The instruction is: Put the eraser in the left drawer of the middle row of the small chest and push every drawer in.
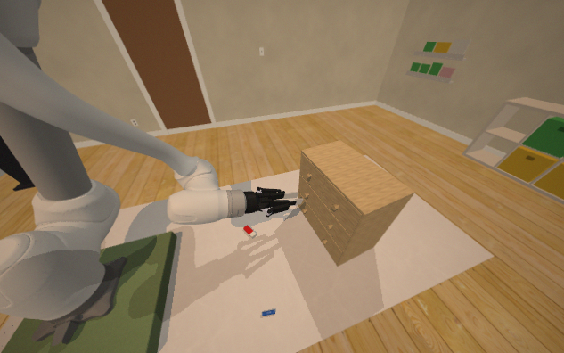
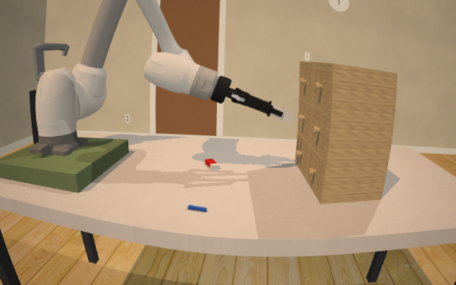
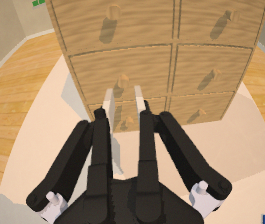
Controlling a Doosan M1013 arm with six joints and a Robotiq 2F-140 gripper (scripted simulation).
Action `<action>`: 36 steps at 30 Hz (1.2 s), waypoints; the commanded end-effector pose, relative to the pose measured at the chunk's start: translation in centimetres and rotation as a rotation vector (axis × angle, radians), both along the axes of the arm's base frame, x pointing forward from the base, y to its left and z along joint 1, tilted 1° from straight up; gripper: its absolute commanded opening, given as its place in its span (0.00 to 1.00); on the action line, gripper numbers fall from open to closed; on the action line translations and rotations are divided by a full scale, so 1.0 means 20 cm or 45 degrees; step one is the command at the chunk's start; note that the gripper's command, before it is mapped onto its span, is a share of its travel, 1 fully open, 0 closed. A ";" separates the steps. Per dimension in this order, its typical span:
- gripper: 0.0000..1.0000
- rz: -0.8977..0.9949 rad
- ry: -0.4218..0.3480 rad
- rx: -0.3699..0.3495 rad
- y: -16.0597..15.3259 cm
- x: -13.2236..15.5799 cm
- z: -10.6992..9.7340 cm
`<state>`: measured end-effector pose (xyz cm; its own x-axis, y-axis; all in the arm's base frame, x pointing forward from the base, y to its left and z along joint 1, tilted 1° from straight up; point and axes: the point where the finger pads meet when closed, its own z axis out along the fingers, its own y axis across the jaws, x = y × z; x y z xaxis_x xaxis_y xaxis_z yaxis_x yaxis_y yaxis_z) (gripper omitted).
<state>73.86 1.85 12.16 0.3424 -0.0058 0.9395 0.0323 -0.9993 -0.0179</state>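
Note:
The red and white eraser (image 1: 249, 231) lies on the table between my arm's base and the chest, also seen in the exterior view (image 2: 212, 163). The small wooden chest (image 1: 347, 196) (image 2: 345, 129) (image 3: 163, 50) stands upright with all drawers pushed in. My gripper (image 1: 295, 201) (image 2: 287, 116) (image 3: 124, 95) is tilted downward above the table, pointing at the chest's front. Its fingers are narrowed with a small gap and hold nothing. The fingertips are just short of the knob of the middle row's left drawer (image 3: 122, 83) (image 2: 302, 116), not around it.
A small blue stick (image 1: 269, 313) (image 2: 197, 208) lies near the table's front edge. The arm's green base block (image 1: 115, 290) (image 2: 64, 162) sits at the table's left end. The eraser lies below and behind my wrist.

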 end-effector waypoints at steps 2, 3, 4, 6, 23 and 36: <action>0.20 0.000 -0.002 -0.002 0.00 0.01 0.00; 0.20 0.000 -0.002 -0.002 0.00 0.01 0.00; 0.20 0.000 -0.002 -0.002 0.00 0.01 0.00; 0.20 0.000 -0.002 -0.002 0.00 0.01 0.00; 0.20 0.000 -0.002 -0.002 0.00 0.01 0.00; 0.20 0.000 -0.002 -0.002 0.00 0.07 0.00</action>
<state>74.69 1.88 12.23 0.3389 -0.0057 0.9408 0.0326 -0.9993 -0.0178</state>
